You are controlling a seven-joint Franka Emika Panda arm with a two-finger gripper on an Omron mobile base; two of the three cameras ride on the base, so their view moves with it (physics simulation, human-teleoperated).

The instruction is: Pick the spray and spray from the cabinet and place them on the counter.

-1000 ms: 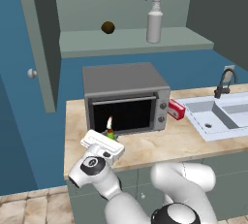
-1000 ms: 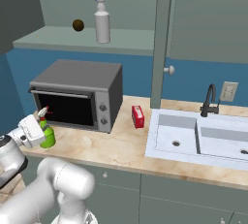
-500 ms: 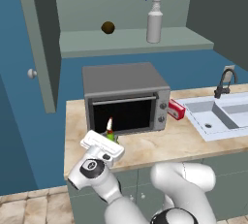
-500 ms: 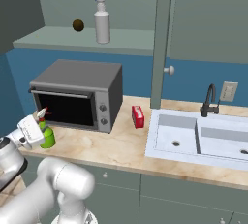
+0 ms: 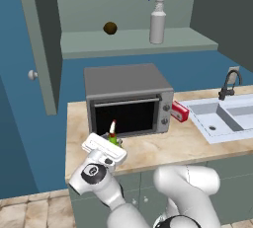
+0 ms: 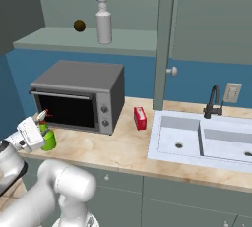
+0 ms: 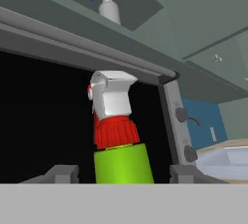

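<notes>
The shorter green spray (image 5: 114, 136) (image 6: 48, 139) with its red-white nozzle stands upright on the beige counter (image 5: 163, 145) (image 6: 123, 147), just in front of the toaster oven. My gripper (image 5: 112, 144) (image 6: 39, 131) (image 7: 123, 173) is open around it. In the hand view a gap shows on each side between the green spray (image 7: 121, 162) and the fingertips (image 7: 62, 172). The tall grey-white spray (image 5: 157, 20) (image 6: 103, 24) (image 7: 109, 6) stands on the shelf of the open cabinet (image 5: 133, 43) (image 6: 88, 40).
A grey toaster oven (image 5: 126, 94) (image 6: 78, 93) sits close behind the green bottle. A flat red box (image 5: 180, 111) (image 6: 140, 118) lies between it and the sink (image 5: 222, 116) (image 6: 206, 140). A brown ball (image 5: 109, 27) (image 6: 78, 25) rests on the shelf. Open cabinet doors (image 5: 39, 44) (image 6: 165, 39) hang on both sides.
The jaws have spread apart and come off the green spray, which stays standing on the counter. The arm and the other things have hardly moved.
</notes>
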